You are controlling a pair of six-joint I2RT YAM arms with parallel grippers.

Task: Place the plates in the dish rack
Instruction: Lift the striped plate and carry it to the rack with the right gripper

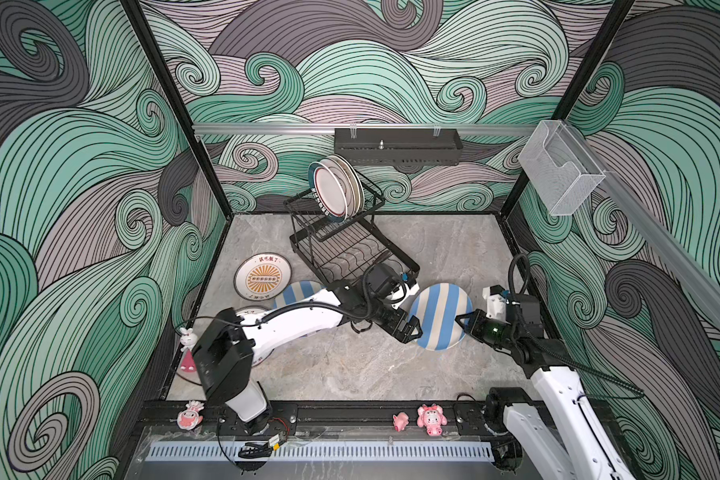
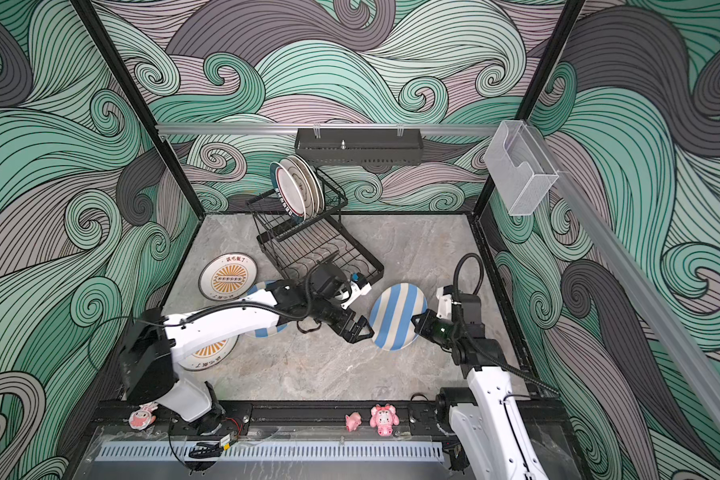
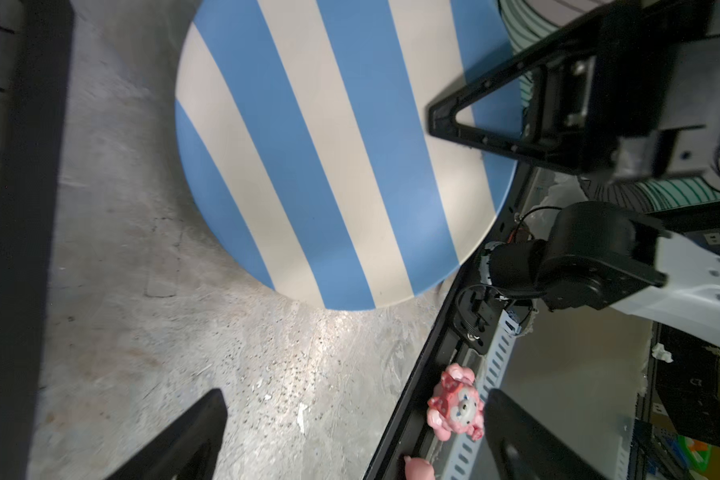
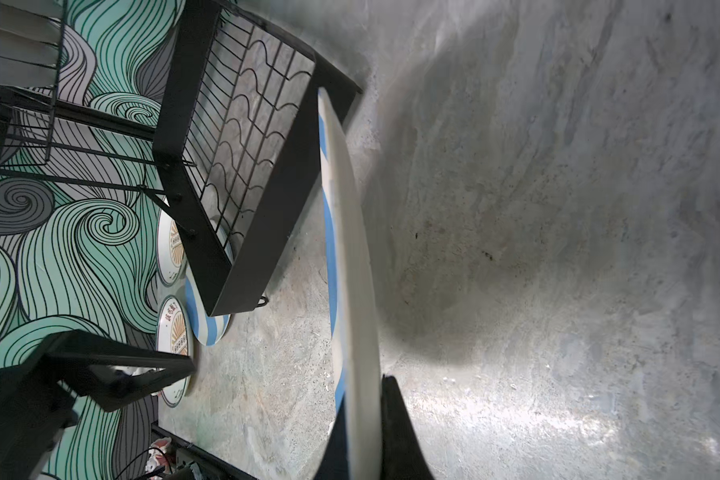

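Roughly the halfway mark here! The dish rack (image 1: 408, 261) is standing by the table's (image 1: 350, 370) back edge, and its upper basket (image 1: 376, 198) is already carrying about four upright plates (image 1: 335, 189), the front ones teal-rimmed and dark-rimmed.

Now the next one is being worked: the right gripper (image 1: 460, 322) is pinching the rim of a blue-and-cream striped plate (image 1: 439, 316), its jaws clamped on the edge. It is holding the plate tilted up off the table, toward the right edge and just in front of the rack's lower tray (image 1: 308, 248). The left gripper (image 1: 410, 332) is hanging just beside the plate's opposite rim with its jaws spread and nothing between them.

As for what's left, three plates are lying flat near the left edge. There's an orange sunburst plate (image 1: 262, 276), a second striped plate (image 1: 298, 291) and, partly under the left arm, a second sunburst plate (image 2: 206, 353). So I'm judging four loaded, one in hand and three waiting, while the lower tray is showing no plates at all.
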